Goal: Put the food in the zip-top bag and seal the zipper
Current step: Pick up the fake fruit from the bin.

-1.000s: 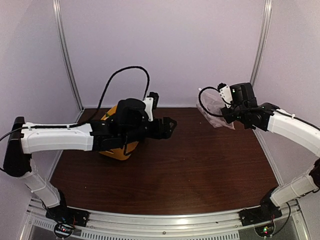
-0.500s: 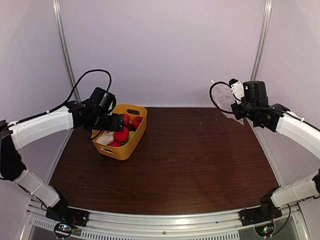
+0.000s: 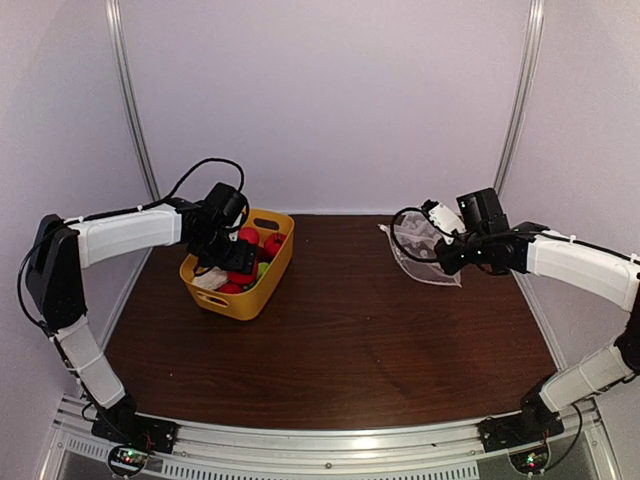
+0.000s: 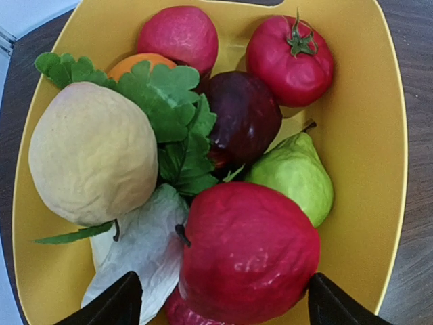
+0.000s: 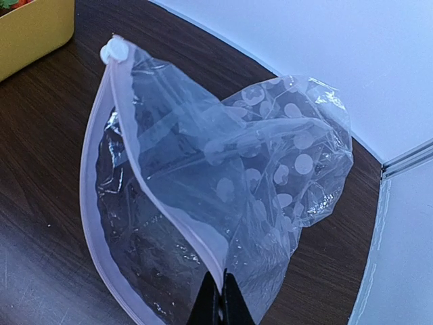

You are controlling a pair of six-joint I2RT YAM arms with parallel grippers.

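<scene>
The food lies in a yellow tub (image 3: pixel 243 301): a big red apple (image 4: pixel 250 254), a tomato (image 4: pixel 289 59), a green pear (image 4: pixel 294 172), a dark purple plum (image 4: pixel 243 115), a pale yellow fruit (image 4: pixel 91 152) and others. My left gripper (image 3: pixel 232 258) hangs open just above the tub, and in the left wrist view its fingers (image 4: pixel 125 301) straddle the red apple without touching it. My right gripper (image 5: pixel 220 298) is shut on one lip of the zip-top bag (image 5: pixel 223 183), at the zipper (image 5: pixel 203 240). The bag's mouth gapes open. The bag (image 3: pixel 415 250) hangs at the back right, just above the table.
The tub's yellow wall (image 4: pixel 385 135) rings the food closely. A white slider tab (image 5: pixel 114 49) sits at the far end of the zipper. Brown tabletop (image 3: pixel 380 330) stretches between tub and bag. White walls and metal posts (image 3: pixel 130 110) close in the back and sides.
My left arm swung from the table's middle back to the left and came down over the tub. My right arm lowered the bag and carried it a little leftward.
</scene>
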